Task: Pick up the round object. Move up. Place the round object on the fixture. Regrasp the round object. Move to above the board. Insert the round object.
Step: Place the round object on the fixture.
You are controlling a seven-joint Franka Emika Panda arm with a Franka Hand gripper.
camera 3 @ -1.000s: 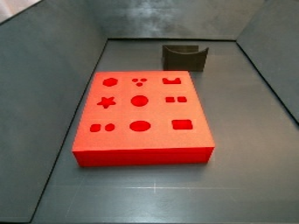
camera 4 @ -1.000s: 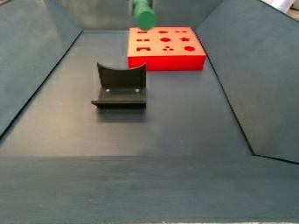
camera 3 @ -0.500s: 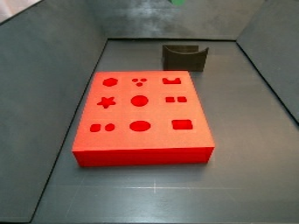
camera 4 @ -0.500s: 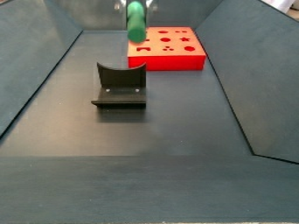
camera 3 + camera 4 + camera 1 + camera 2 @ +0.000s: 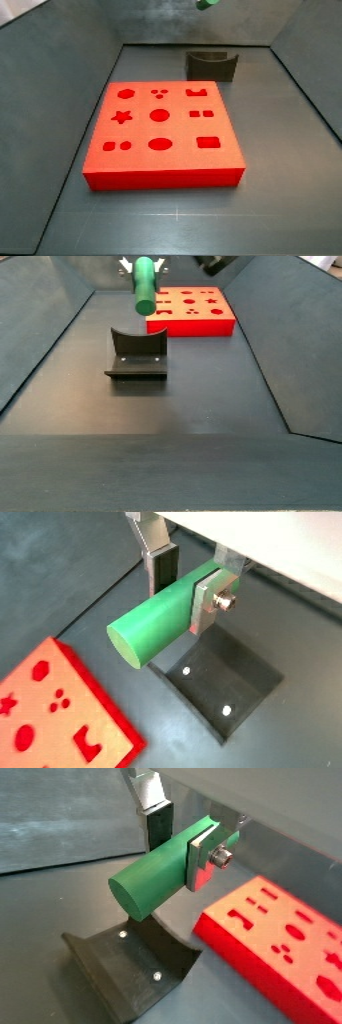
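Note:
My gripper (image 5: pixel 187 584) is shut on the round object (image 5: pixel 158 624), a smooth green peg that sticks out well past the fingers in both wrist views (image 5: pixel 158 876). The peg (image 5: pixel 143 293) hangs tilted in the air in a side view, a little above and behind the fixture (image 5: pixel 136 354); the gripper (image 5: pixel 143 266) sits at the frame's top edge. Just a green tip (image 5: pixel 206 4) shows in a side view. The dark notched fixture (image 5: pixel 221 684) lies below the peg, apart from it. The red board (image 5: pixel 160 130) with shaped holes lies beside the fixture (image 5: pixel 213 65).
Sloping grey walls (image 5: pixel 54 326) ring the dark floor (image 5: pixel 174 416). The board (image 5: pixel 274 948) and fixture (image 5: pixel 134 963) stand close together at one end. A dark piece of the rig (image 5: pixel 214 262) shows at the upper edge above the board (image 5: pixel 190 311).
The gripper has carried the peg away from above the board, sideways and down towards the fixture. The board and fixture have not moved.

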